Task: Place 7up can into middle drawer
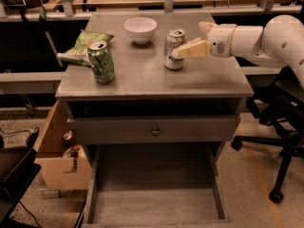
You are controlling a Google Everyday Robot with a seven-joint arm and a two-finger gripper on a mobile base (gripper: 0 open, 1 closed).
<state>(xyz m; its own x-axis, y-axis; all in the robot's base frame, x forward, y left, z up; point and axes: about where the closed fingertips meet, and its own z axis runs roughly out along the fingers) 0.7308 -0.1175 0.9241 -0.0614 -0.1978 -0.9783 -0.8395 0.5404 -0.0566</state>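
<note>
The 7up can [173,49] stands upright on the grey cabinet top [152,80], right of centre. My gripper [186,41] reaches in from the right at can height and is open. Its near finger [191,49] lies against the can's right front side, and the other finger sits further back, right of the can. The can rests on the top and is not lifted. The middle drawer [154,203] is pulled out wide below, and its pale plank floor is bare.
A dark green can [101,61] and a green chip bag [83,45] sit at the left of the top, with a white bowl [140,29] at the back. A drawer front with a knob [155,131] is above the open drawer. A cardboard box [59,153] is on the left and an office chair [280,127] on the right.
</note>
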